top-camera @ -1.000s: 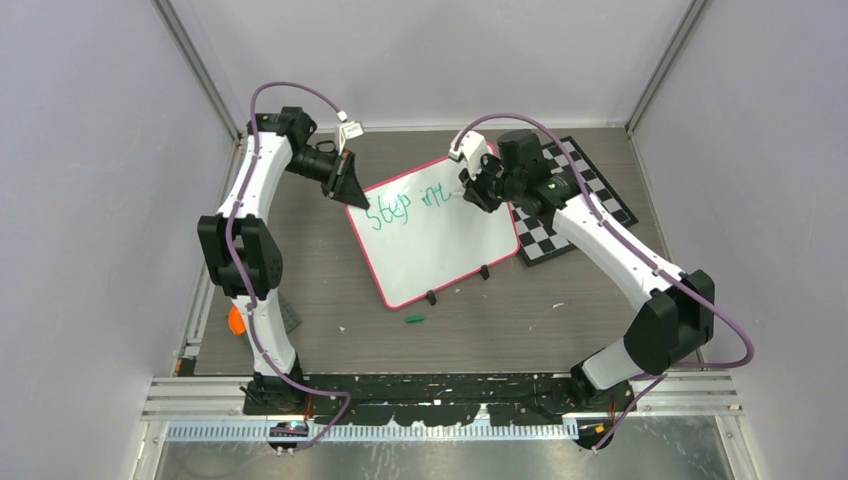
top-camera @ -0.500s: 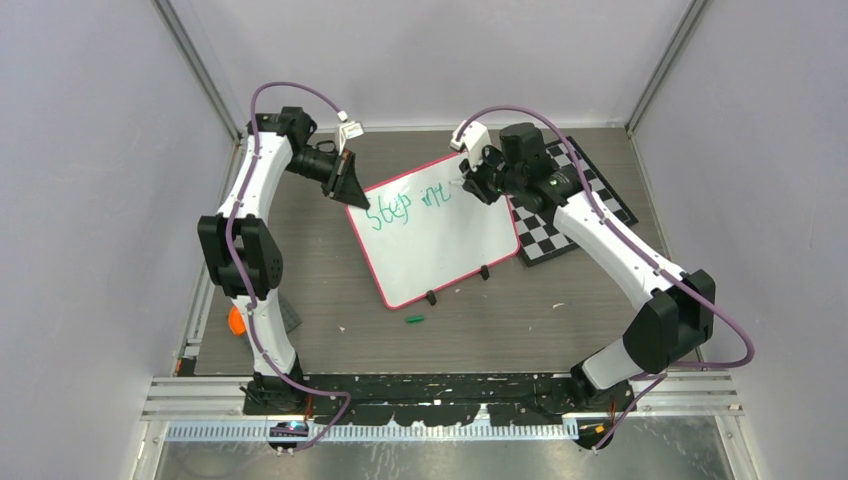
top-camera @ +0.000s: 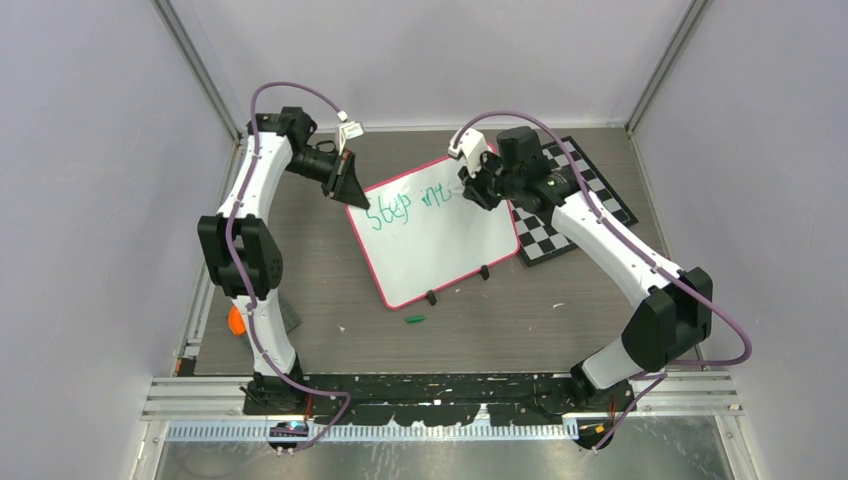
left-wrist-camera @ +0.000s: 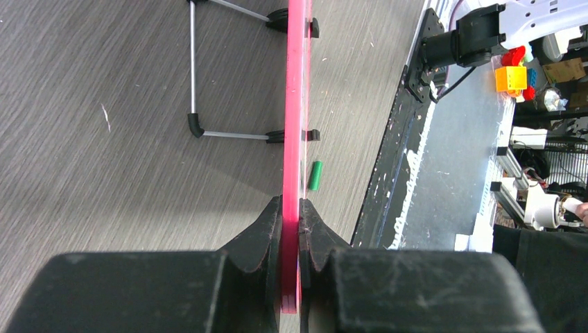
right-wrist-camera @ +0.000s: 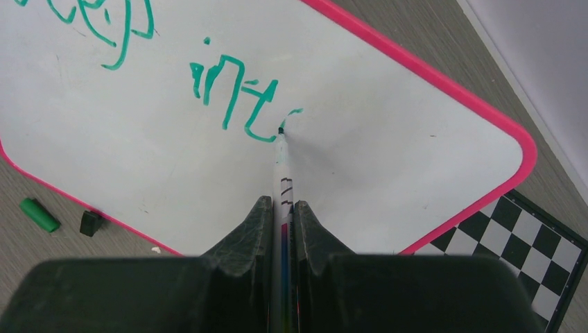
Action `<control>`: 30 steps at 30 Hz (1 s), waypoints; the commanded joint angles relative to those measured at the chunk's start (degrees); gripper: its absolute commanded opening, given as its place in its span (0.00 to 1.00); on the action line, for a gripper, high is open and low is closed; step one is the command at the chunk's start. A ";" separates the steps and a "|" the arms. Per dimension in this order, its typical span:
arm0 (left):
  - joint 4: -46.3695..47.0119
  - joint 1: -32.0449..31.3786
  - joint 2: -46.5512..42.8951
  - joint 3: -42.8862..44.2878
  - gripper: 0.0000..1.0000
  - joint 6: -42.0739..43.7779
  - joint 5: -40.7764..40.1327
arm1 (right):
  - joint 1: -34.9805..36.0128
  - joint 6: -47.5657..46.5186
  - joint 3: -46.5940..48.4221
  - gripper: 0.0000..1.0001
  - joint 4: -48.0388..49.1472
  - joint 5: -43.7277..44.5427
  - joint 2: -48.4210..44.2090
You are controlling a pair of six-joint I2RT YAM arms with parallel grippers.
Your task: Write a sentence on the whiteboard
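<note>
Whiteboard (top-camera: pixel 440 250) sits askew, sentence (top-camera: pixel 408 206) running toward far right.

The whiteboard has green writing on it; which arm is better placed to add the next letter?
Right: the right gripper holds the marker, whose tip sits on the whiteboard at the end of the green writing. The left gripper is clamped on the board's rim, probably steadying it.
</note>
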 commanded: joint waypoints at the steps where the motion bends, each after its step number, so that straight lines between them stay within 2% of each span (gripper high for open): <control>1: 0.52 -1.25 -0.82 -1.18 0.01 1.19 -2.31 | -0.09 -1.75 -1.38 0.00 -0.85 0.03 -2.33; 14: 0.61 -1.52 -0.53 -0.55 0.01 0.89 -2.18 | -2.20 -2.49 1.46 0.00 0.72 4.68 -0.42; 30: 0.87 -1.51 -0.36 -0.35 0.01 0.49 -2.40 | -1.18 -0.97 4.90 0.00 2.06 1.08 1.64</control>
